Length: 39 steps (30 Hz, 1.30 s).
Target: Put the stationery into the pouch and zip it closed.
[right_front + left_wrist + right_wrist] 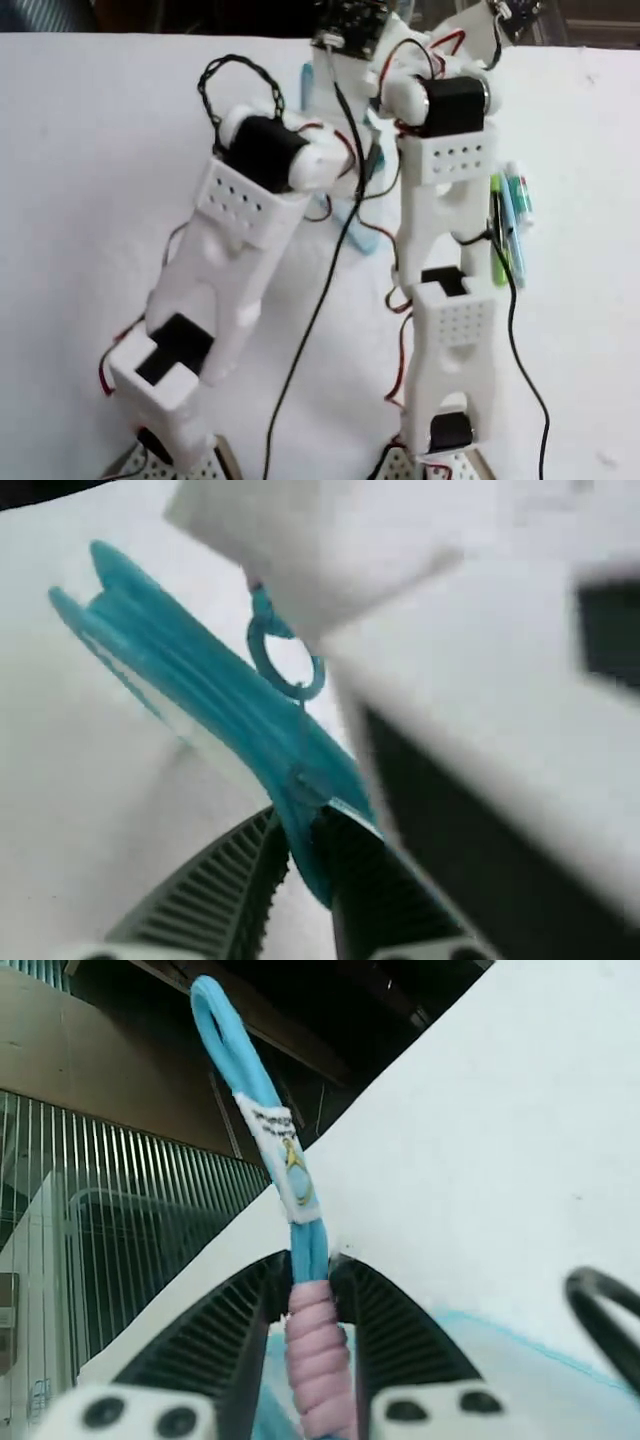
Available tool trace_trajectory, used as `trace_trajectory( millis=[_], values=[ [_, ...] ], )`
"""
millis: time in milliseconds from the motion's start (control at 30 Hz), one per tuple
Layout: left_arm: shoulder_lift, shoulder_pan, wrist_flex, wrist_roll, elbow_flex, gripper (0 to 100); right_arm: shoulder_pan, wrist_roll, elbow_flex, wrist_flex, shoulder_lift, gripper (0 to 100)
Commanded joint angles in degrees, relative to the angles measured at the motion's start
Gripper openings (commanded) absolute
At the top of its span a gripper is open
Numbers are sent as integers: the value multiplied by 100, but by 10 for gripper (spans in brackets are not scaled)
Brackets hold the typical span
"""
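Our left hand [305, 855] is closed on a thin fold of the teal pouch [190, 670], which runs away from the jaws across the counter [90, 150]. A teal ring [283, 665], which we take for the zip pull, hangs just above the pouch. Our right hand [310, 1280] is clamped on a blue strap [285, 1150] with a pink-wrapped base, and the strap stands up between the jaws. From above, the pouch sits between the two arms, toward the middle of the counter's far edge. The pens [508, 215] lie on the counter just beside the right arm, toward the right edge and outside the pouch.

We see four risks:
- **Pens left out:** both hands are busy with the pouch, so zipping now would close it empty.
- **Slipping grip:** the left hand holds only a narrow pinch of fabric, so a firm pull from the right hand could drag the fold out of it.
- **Wrong pull:** if the strap is not the zip pull, tugging it would drag the whole pouch and not run the zip.
- **Cable:** the black cable [320, 300] trails across the counter between the arms, and we think a sweep toward the pens could catch it.
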Motion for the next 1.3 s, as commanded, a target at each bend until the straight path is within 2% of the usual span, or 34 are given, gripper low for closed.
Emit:
trace_trajectory(
  millis=[0,233,433,733,1000,1267],
  values=[
    [75,-110,352,-624,501,22,127,18,-26,-356,-22,17],
    [-356,-620,360,-1468,624,22,497,18,-18,-629,13,17],
    [-804,-629,360,-1873,1090,22,760,18,-26,-822,418,17],
    [-1367,-866,352,-2338,1591,22,1358,9,-35,-963,813,17],
    [-1648,-1068,334,-2374,1556,22,1648,202,-53,-840,778,17],
    [-1912,-1886,352,-3042,114,21,2053,255,-88,-734,760,17]
  ],
)
